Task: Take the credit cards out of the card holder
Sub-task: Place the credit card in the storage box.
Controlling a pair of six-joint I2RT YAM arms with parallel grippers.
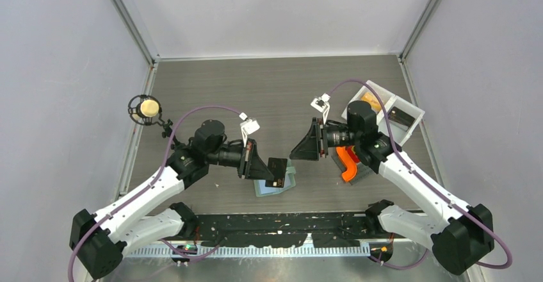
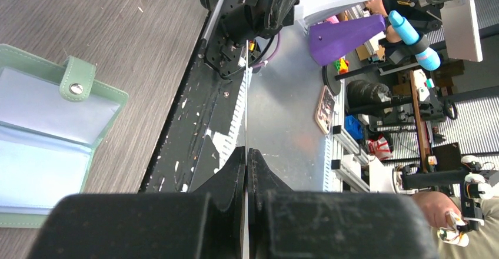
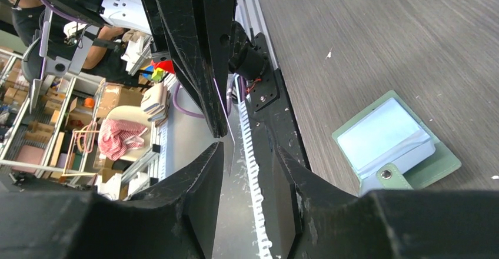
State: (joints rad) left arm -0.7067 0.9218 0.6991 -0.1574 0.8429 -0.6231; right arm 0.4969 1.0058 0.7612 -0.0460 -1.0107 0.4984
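The card holder (image 1: pixel 282 184) lies open on the table between the arms, sage-green with pale blue pockets; it also shows in the left wrist view (image 2: pixel 41 135) and the right wrist view (image 3: pixel 391 141). My left gripper (image 1: pixel 269 166) is shut on a dark credit card (image 1: pixel 278 170), held high above the holder. In the left wrist view the left gripper (image 2: pixel 246 152) pinches the card (image 2: pixel 246 135) edge-on. My right gripper (image 1: pixel 292 153) faces it, open. In the right wrist view the card's thin edge (image 3: pixel 227 120) reaches the mouth of the right gripper (image 3: pixel 248 147), touching neither finger.
A white two-compartment tray (image 1: pixel 410 106) stands at the back right with a dark flat item and an orange-toned one inside. A grey plate with an orange S-shape (image 1: pixel 349 163) lies under the right arm. A round black-framed object (image 1: pixel 148 109) sits at the left edge.
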